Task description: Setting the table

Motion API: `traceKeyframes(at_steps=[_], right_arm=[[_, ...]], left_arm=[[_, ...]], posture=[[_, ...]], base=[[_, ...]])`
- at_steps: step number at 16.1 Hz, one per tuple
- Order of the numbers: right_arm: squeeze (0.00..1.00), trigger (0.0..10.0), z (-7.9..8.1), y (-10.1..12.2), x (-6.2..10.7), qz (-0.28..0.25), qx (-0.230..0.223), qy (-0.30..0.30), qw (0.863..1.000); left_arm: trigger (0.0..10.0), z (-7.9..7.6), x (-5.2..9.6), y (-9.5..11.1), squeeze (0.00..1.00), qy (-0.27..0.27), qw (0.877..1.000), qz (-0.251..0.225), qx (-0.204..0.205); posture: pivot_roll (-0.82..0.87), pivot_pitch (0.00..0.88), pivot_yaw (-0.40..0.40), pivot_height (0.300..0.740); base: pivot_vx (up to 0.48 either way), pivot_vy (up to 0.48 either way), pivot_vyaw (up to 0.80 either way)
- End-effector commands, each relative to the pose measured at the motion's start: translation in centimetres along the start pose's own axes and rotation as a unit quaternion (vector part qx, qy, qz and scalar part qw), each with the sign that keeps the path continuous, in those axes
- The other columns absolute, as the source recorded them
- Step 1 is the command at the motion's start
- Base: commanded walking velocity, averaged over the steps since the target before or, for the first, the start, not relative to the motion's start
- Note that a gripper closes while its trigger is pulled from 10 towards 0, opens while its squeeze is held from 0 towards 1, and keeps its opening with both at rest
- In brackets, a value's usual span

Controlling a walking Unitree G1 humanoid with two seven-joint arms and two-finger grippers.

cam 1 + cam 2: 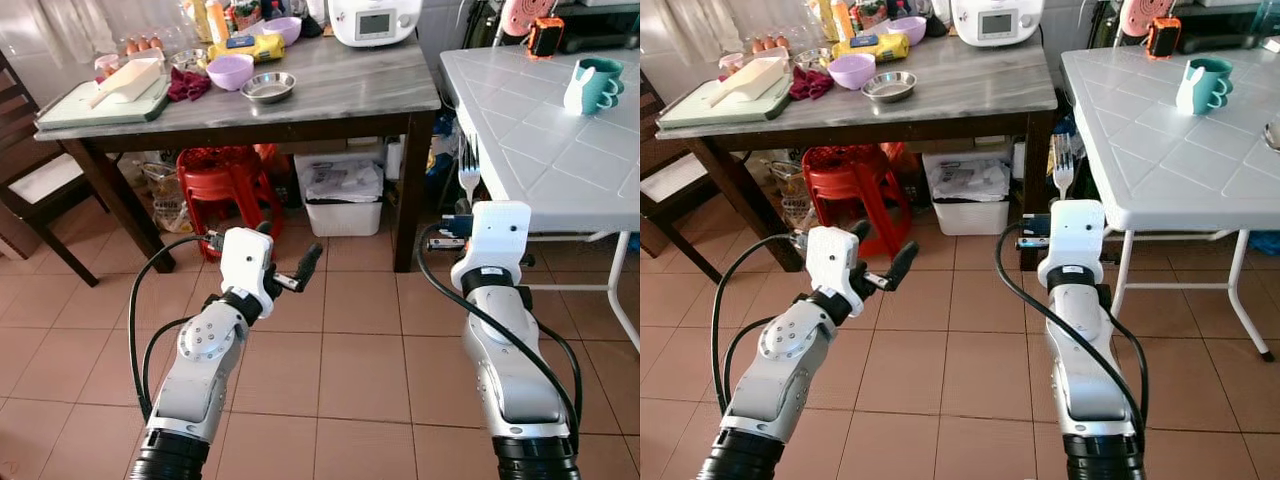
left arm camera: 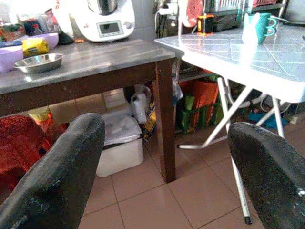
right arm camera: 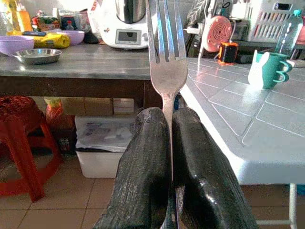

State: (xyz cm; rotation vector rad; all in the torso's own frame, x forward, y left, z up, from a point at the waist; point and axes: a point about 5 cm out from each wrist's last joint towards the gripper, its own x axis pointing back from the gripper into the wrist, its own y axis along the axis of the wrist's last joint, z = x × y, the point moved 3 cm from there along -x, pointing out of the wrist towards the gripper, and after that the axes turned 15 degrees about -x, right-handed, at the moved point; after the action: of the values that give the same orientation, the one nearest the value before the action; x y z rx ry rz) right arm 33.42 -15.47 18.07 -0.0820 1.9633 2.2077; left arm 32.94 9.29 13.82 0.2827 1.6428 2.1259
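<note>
Right tool clamped on fork handle, tines up, just short of white bench edge. Left tool wide open, empty, high over floor. Advise: raise fork clear of edge, lay flat. Teal mug, probably, far side.

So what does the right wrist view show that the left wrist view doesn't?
Right wrist view: a fork upright, clamped in the right gripper with shut jaws, and a clear bottle. Left wrist view: the left gripper, jaws wide apart with nothing between, and colourful bags under the white table. Shared: steel bowl, white appliance, teal mug.
</note>
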Motion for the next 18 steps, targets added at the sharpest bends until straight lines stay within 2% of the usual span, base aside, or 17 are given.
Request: traceKeyframes(at_steps=[1,6,18], right_arm=[[0.0,10.0,0.52,0.67,-0.02,-0.012,-0.006,0.009,1.0],[0.0,10.0,0.47,0.66,-0.05,-0.012,-0.002,0.009,1.0],[0.0,10.0,0.49,0.54,0.01,-0.011,-0.001,0.01,1.0]], left_arm=[[10.0,0.44,0.16,0.12,0.0,0.003,1.0,0.0,-0.004],[10.0,0.39,0.11,0.11,0.0,0.001,1.0,-0.001,-0.003],[10.0,0.11,0.1,0.07,0.0,-0.007,1.0,-0.001,-0.001]], posture=[[-0.14,0.071,0.114,0.74],[-0.15,0.07,0.115,0.74],[-0.15,0.064,0.117,0.74]], base=[[0.322,0.0,0.0],[0.322,0.0,0.0],[0.322,0.0,0.54]])
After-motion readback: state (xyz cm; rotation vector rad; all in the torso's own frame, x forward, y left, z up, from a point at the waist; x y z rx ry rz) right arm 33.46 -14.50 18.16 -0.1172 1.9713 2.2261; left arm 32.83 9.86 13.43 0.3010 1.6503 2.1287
